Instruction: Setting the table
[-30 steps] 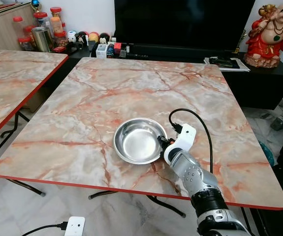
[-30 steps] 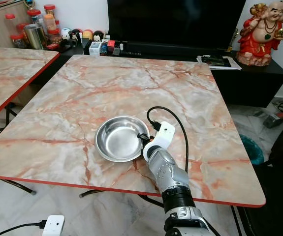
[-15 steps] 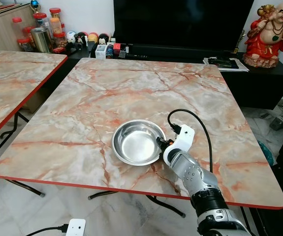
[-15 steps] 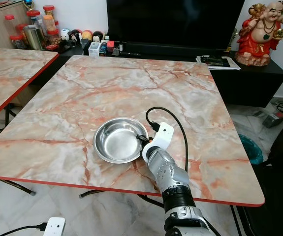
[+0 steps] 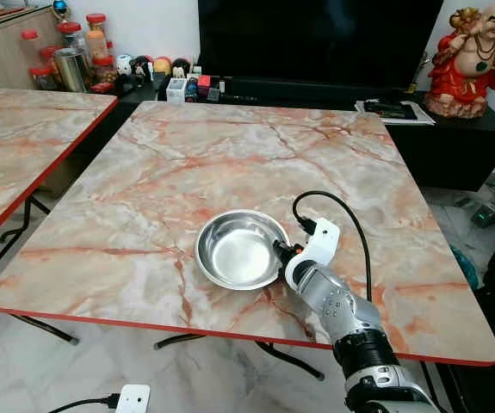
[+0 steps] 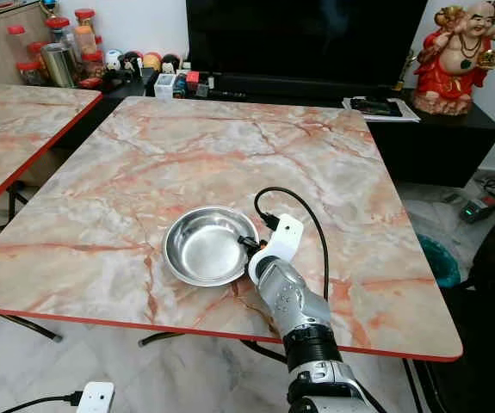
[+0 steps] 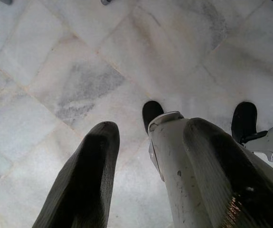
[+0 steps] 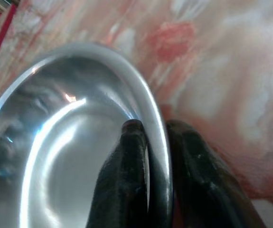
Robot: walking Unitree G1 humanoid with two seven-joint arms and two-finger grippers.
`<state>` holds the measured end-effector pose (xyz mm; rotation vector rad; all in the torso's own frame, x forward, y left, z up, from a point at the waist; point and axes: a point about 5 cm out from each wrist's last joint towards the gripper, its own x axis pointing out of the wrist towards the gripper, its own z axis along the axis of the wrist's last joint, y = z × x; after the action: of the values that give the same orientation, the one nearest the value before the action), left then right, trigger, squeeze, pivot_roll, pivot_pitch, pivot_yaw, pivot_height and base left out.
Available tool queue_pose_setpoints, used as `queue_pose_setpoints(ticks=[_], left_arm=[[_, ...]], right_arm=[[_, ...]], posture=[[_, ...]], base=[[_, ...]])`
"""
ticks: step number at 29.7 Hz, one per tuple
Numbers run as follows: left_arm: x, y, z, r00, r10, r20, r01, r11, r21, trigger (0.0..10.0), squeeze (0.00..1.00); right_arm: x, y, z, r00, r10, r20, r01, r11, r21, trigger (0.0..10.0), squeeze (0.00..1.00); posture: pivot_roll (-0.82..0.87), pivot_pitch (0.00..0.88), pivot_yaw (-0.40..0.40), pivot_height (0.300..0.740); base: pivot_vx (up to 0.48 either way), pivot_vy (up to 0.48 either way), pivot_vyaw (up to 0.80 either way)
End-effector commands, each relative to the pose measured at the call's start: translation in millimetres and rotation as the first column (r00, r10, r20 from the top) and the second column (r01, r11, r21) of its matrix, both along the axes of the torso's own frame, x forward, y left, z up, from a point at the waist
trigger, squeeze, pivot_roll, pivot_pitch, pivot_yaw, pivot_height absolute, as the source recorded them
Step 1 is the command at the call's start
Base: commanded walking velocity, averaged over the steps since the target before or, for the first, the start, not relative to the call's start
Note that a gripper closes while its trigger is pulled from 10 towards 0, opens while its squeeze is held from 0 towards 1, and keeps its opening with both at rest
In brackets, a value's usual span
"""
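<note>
Right wrist view gives me the right gripper (image 8: 150, 128) clamped on the rim of the steel bowl (image 5: 240, 249), one black finger inside, one outside; the bowl is round, shallow, mirror-bright, sitting near the front edge of the pink-veined marble table (image 5: 187, 172), red-trimmed; my left gripper (image 7: 148, 142) hangs over pale marble floor tiles (image 7: 70, 80), fingers apart; a dark television (image 5: 316, 39) stands behind.

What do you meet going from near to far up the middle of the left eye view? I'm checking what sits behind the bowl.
Red table edge → steel bowl, its rim pinched by the right gripper → bare marble tabletop → black TV stand → dark TV screen.
</note>
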<state>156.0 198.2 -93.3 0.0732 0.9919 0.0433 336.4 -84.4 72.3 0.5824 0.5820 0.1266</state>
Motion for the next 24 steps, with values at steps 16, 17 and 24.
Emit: queue_pose_setpoints(ticks=[16, 17, 24], left_arm=[[-1.5, 0.1, -1, 1.0, 0.003, -0.012, -0.003, 1.0, -0.004, 10.0, 0.0], [-1.5, 0.1, -1, 1.0, 0.003, -0.012, -0.003, 1.0, -0.004, 10.0, 0.0], [-1.7, 0.2, -1, 1.0, 0.001, -0.015, -0.001, 1.0, -0.004, 10.0, 0.0]], right_arm=[[4.2, -0.6, 5, 1.0, -0.007, 0.021, 0.008, 1.0, -0.016, 10.0, 1.0], [4.2, -0.6, 5, 1.0, -0.007, 0.021, 0.008, 1.0, -0.016, 10.0, 1.0], [8.5, -1.2, 13, 0.997, -0.007, 0.08, 0.008, 1.0, -0.018, 10.0, 1.0]], posture=[[-0.04, 0.0, -0.037, 0.74], [-0.04, 0.0, -0.037, 0.74], [-0.05, 0.0, -0.035, 0.74]], base=[[0.0, 0.0, 0.0], [0.0, 0.0, 0.0], [0.0, 0.0, 0.0]])
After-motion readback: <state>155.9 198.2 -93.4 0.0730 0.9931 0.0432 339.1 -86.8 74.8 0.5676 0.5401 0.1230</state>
